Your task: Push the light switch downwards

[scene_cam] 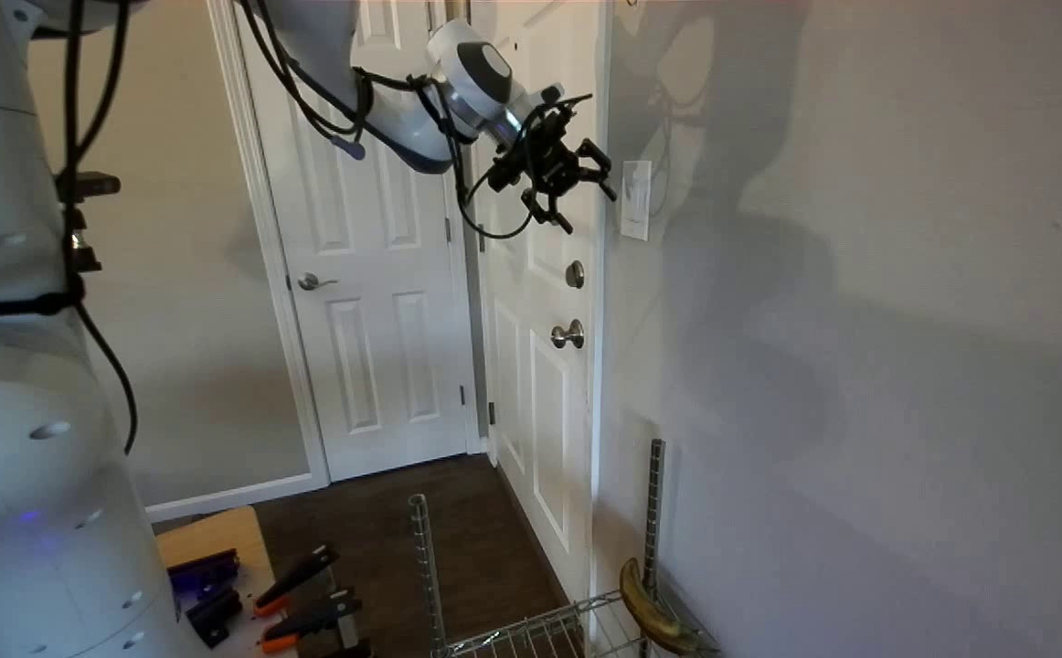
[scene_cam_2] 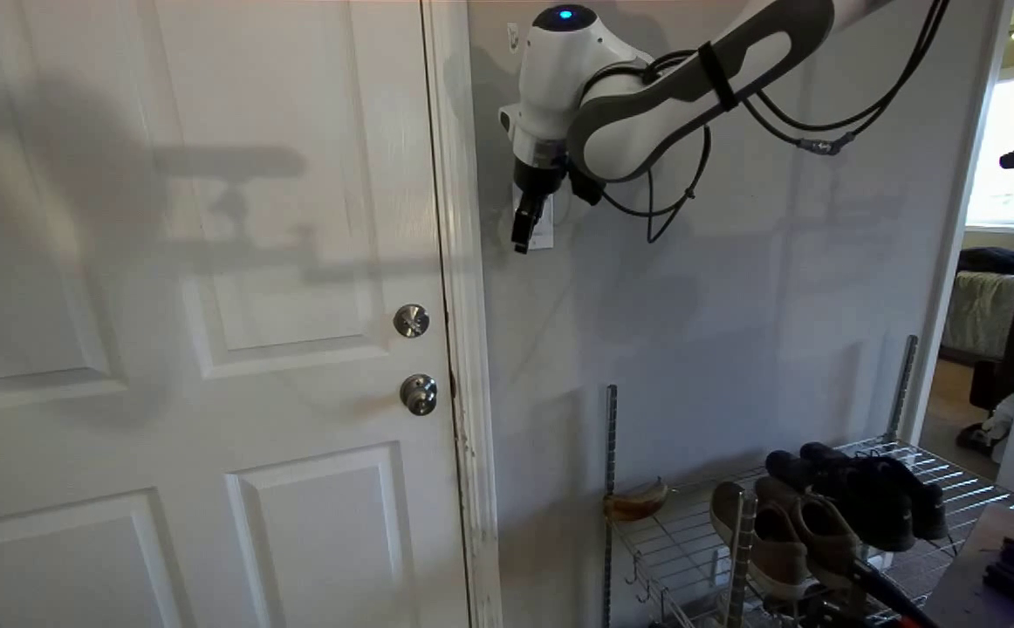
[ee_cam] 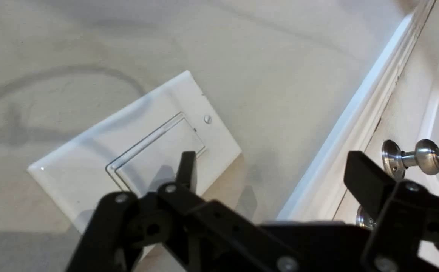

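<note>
The light switch is a white upright wall plate with a flat rectangular paddle. In an exterior view the light switch (scene_cam: 636, 201) is just right of the fingers. In an exterior view the light switch (scene_cam_2: 544, 228) is partly hidden behind the gripper (scene_cam_2: 522, 244). In the wrist view the light switch (ee_cam: 155, 155) looks tilted, and the left finger covers its lower part. My gripper (scene_cam: 590, 210) is open and empty. In the wrist view the gripper (ee_cam: 272, 158) has its fingers wide apart, the left one over the plate, the right one over the door frame. No contact can be made out.
A white door with a deadbolt (scene_cam: 575, 274) and a round knob (scene_cam: 568, 334) stands beside the switch, behind its door frame (scene_cam_2: 463, 262). Below, a wire rack (scene_cam_2: 690, 541) holds a banana (scene_cam_2: 636, 501) and several shoes (scene_cam_2: 821, 515). Clamps (scene_cam: 312, 603) lie by the robot base.
</note>
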`<action>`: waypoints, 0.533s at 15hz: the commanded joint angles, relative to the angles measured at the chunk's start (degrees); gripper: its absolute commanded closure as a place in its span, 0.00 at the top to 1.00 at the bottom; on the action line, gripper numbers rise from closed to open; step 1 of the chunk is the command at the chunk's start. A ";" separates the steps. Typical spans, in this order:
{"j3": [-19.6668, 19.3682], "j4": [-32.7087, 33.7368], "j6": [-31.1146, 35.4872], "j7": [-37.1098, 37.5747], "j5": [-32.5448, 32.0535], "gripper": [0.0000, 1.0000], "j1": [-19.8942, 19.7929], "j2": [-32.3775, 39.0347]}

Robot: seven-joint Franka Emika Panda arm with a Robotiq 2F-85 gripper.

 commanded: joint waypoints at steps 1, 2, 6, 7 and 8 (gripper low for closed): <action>-0.24 2.31 -1.19 3.61 -2.88 1.00 0.62 1.41; -0.34 2.43 -1.43 4.46 -3.29 1.00 0.67 1.32; 0.30 3.86 -4.05 7.99 -4.90 1.00 1.99 1.17; 0.42 4.20 -4.68 8.56 -5.19 1.00 2.29 1.20; 0.52 4.59 -5.78 9.28 -5.42 1.00 2.63 1.23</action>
